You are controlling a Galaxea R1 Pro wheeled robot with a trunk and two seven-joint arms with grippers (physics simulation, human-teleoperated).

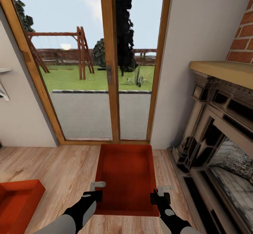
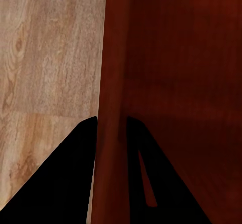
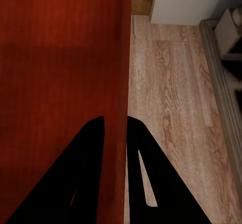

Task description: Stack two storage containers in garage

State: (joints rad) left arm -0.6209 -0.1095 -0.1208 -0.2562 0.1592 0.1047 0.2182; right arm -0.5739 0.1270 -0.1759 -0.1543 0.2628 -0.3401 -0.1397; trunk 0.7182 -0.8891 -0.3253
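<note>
Currently: left gripper (image 1: 97,189) clamps the left wall of a container (image 1: 126,178); right gripper (image 1: 161,194) clamps its right wall. Box held over wood floor (image 1: 63,167) before glass doors (image 1: 105,62). Second container (image 1: 17,200) at floor's left edge. Fireplace (image 1: 214,139) right.

One storage container (image 1: 127,178) lies straight ahead, before the glass doors (image 1: 105,69); the left gripper (image 1: 95,190) straddles its left wall and the right gripper (image 1: 161,194) its right wall; the second storage container (image 1: 17,202) sits on the wood floor (image 1: 63,167) well to the left; the fireplace (image 1: 218,135) stands to the right.
</note>
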